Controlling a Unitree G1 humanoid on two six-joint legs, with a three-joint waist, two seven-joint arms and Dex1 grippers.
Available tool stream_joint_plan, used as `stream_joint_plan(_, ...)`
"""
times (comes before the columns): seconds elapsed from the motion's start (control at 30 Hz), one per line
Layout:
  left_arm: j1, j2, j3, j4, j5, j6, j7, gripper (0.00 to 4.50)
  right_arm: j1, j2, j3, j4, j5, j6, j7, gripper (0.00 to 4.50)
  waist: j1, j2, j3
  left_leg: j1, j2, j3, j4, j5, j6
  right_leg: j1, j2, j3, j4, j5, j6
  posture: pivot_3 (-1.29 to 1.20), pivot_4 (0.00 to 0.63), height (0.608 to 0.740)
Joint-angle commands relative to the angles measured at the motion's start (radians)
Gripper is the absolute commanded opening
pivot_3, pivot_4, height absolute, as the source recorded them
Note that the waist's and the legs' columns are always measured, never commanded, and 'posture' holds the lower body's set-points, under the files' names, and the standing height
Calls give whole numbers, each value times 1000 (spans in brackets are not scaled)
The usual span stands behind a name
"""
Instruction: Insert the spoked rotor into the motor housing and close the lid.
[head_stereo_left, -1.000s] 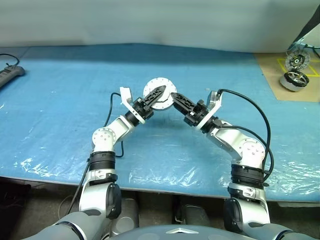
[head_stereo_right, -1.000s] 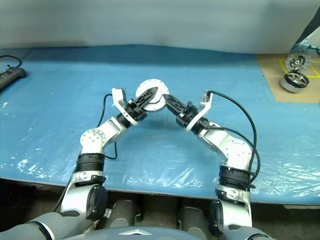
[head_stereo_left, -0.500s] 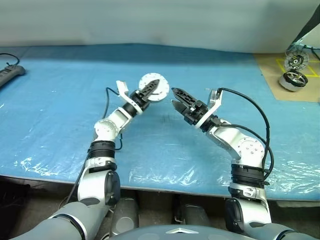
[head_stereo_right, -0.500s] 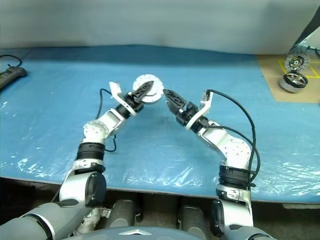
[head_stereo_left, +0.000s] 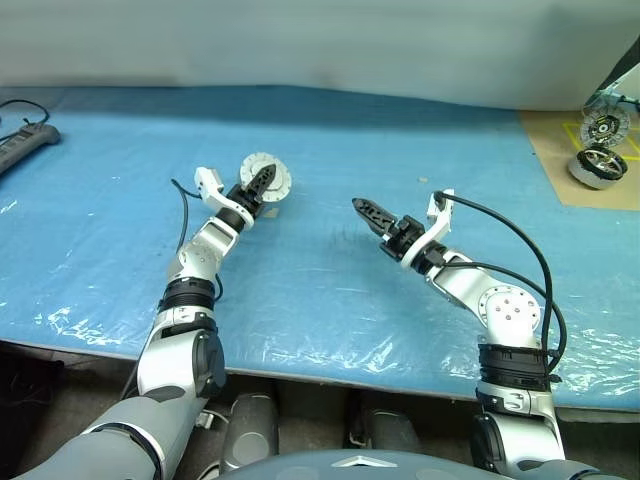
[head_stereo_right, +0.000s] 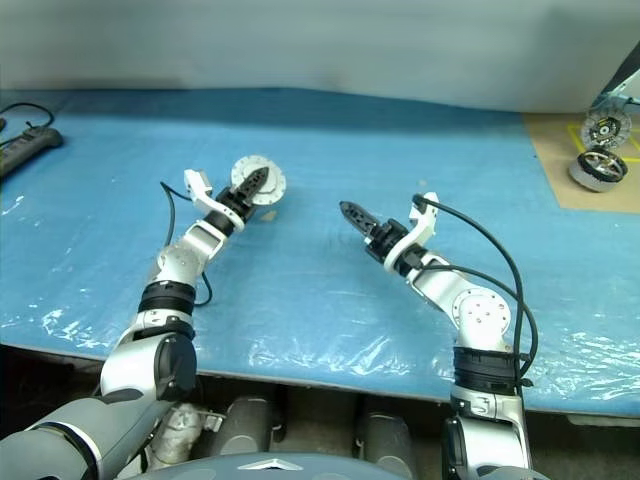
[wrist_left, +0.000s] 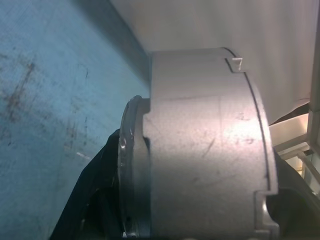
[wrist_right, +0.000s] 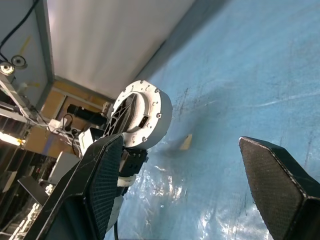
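Nearby, a power strip (head_stereo_left: 22, 147) at the blue sheet's (head_stereo_left: 330, 290) left edge.

The right gripper (head_stereo_left: 366, 211) is letting go (jaws now wide), while the left gripper (head_stereo_left: 262, 184) is carrying the motor housing (head_stereo_left: 265, 181) leftward.

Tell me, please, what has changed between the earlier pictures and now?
The right end effector let go of the round metal drum, opened and drew back. The left end effector, shut on the drum, carried it out to the left. The parts on the brown board stayed put, as did the power strip.
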Motion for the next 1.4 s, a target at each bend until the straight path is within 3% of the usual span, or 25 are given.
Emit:
stream_joint_plan(0.03,-30,-13,-53,12,73,-66,-26,2516,-19,16,6,-37,-21,-17,17,3900,0,0,0,0,0,0,0,0,0,0,0,0,0,0,0,0,150,740)
stream_joint_plan(0.07,-28,-18,-62,24,92,-79,-19,2516,-19,19,8,-36,-29,-16,19,3900,0,0,0,0,0,0,0,0,0,0,-1,0,0,0,0,0,150,740)
stream_joint_plan(0.27,-51,2,-36,127,139,-131,27,4454,-23,38,5,-22,-65,-6,3,3929,-3,0,0,0,-1,0,0,0,0,1,-4,-3,1,0,0,0,150,740)
stream_joint_plan(0.53,-77,97,-13,164,202,-237,109,4454,-14,36,20,-46,-83,3,36,3929,-9,0,0,5,-1,1,0,1,1,4,-6,-4,1,1,-2,0,150,740)
stream_joint_plan(0.7,-16,153,-83,58,283,-325,21,4454,-13,6,35,-87,-150,-30,77,3929,-7,0,0,4,-1,1,0,1,2,4,-7,-5,1,1,-2,0,150,740)
stream_joint_plan(0.77,15,163,-118,-7,321,-380,-4,4454,-10,-21,70,-120,-283,-100,50,3929,-2,0,0,4,-2,1,0,1,2,4,-8,-6,1,1,-2,0,150,740)
stream_joint_plan(0.9,160,169,-253,-254,456,-452,-6,4454,61,-146,250,-175,-817,-378,-93,3929,1,0,0,2,-3,1,0,1,2,5,-11,-8,0,1,-2,0,150,740)
stream_joint_plan(0.97,243,156,-281,-388,466,-411,26,4454,110,-122,225,-212,-839,-372,-142,3929,-4,0,0,3,-3,1,0,1,2,6,-11,-8,-1,1,-2,0,150,740)
stream_joint_plan(1.1,407,108,-315,-629,521,-322,174,4454,260,-132,253,-316,-1086,-466,-252,3929,-13,0,0,4,-2,1,-2,1,2,5,-10,-8,0,1,-2,0,150,740)
stream_joint_plan(1.2,511,74,-337,-767,566,-289,256,4454,395,-103,237,-372,-1190,-496,-315,3929,-14,0,0,5,-2,1,-2,1,2,5,-10,-8,-1,1,-2,0,150,740)
stream_joint_plan(1.3,612,91,-383,-854,605,-319,234,4454,475,-75,252,-413,-1249,-509,-324,3929,-20,0,0,6,-2,2,-2,0,3,6,-10,-6,-2,0,-1,0,150,740)
stream_joint_plan(1.4,709,56,-377,-952,570,-238,277,4454,532,-24,233,-431,-1259,-508,-327,3929,-28,0,0,6,-2,2,-1,-1,5,6,-10,-5,-2,-6,3,0,150,740)
